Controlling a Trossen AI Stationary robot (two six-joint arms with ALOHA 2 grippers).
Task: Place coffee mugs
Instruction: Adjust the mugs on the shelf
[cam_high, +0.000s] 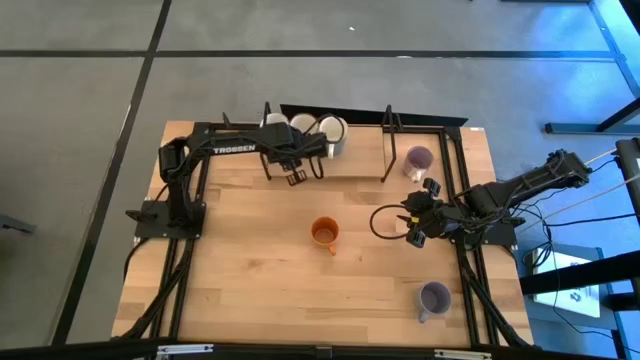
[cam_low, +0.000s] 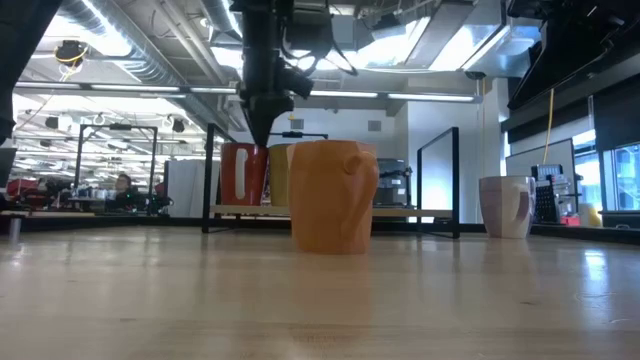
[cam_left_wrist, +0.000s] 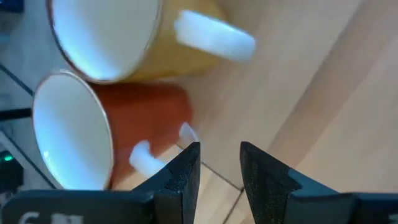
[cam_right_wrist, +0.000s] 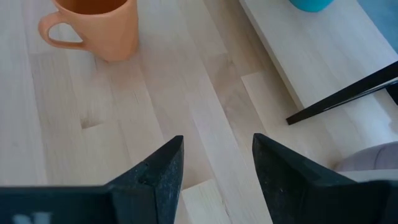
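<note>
Left gripper (cam_high: 296, 178) empty, parted, near rear mugs (cam_high: 318, 127) | right gripper (cam_high: 412, 228) empty, parted beside orange mug (cam_high: 324, 233)

Bright, even light from ceiling strips above — they glare white in the low view. The tabletop (cam_low: 320, 300) blurs close to that lens; the left wrist view is soft throughout, shadows faint.

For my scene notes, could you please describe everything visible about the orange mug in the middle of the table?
The orange mug looks like glazed ceramic, orange inside and out, with one loop handle at its side. It stands upright and apparently empty on the bare wooden table, apart from the other mugs. Nothing touches it; the right hand is beside it, open.
</note>
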